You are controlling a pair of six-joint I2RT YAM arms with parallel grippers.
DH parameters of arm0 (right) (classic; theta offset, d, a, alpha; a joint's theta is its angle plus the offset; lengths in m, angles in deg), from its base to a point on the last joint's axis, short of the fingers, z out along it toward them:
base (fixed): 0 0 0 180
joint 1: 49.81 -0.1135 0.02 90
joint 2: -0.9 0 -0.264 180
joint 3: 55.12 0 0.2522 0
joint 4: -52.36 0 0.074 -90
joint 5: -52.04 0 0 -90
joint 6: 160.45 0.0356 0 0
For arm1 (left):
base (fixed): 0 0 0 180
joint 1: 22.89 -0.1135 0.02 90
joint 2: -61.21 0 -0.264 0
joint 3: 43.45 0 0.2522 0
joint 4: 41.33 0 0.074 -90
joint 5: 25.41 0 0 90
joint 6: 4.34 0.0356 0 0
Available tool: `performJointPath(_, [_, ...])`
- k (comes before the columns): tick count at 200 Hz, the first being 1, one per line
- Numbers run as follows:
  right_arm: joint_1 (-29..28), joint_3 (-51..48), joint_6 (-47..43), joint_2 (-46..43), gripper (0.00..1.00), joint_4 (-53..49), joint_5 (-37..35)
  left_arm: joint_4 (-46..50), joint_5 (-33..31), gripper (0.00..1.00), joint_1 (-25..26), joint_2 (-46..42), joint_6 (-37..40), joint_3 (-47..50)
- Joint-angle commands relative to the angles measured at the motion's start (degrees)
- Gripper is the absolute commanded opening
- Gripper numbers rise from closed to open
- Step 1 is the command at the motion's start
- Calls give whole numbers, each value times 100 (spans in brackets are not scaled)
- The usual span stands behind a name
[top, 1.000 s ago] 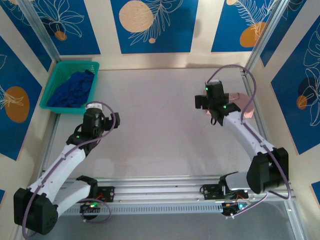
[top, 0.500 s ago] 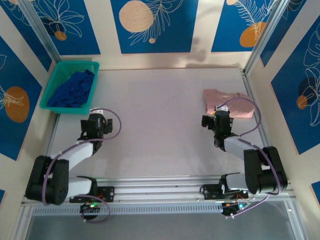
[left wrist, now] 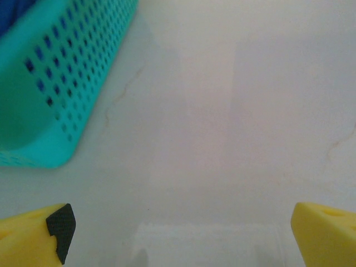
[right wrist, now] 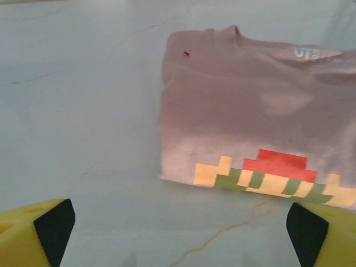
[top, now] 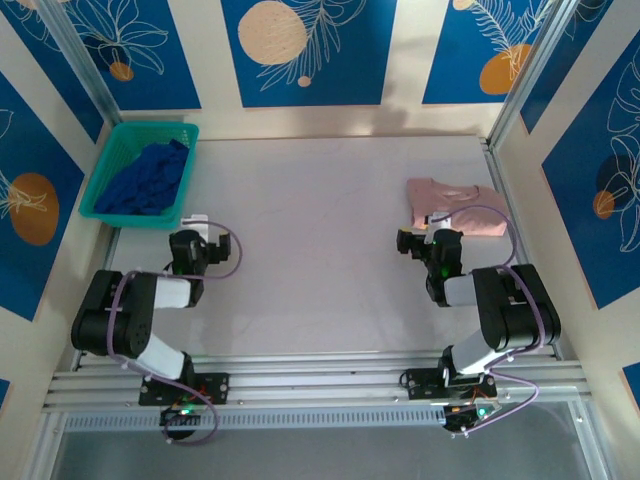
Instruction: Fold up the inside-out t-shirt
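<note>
Left gripper [left wrist: 189, 236] & right gripper [right wrist: 181, 231] have pulled back near, both wide open & empty, so keep 'em clear of the folded pink t-shirt [right wrist: 250, 117], far-right on bench [top: 320, 200].

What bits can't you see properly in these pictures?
- Right wrist view: the pink t-shirt runs off the right edge, cutting its print short; the neck label is too blurred to read.
- Top view: the right arm's cable crosses the t-shirt's near edge.
- Left wrist view: the frame cuts off the teal basket; the blue garment inside is just a blurry corner.
</note>
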Motion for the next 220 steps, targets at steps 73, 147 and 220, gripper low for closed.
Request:
performJointPath(73, [238,301,112,-27,99,36,341,-487,301,100,-56,-27,95,-6])
performJointPath(147, [244,305,112,-27,99,35,342,-490,299,100,-56,-29,93,-6])
performJointPath(220, [238,305,112,-27,99,34,334,-493,305,100,-55,-25,96,-6])
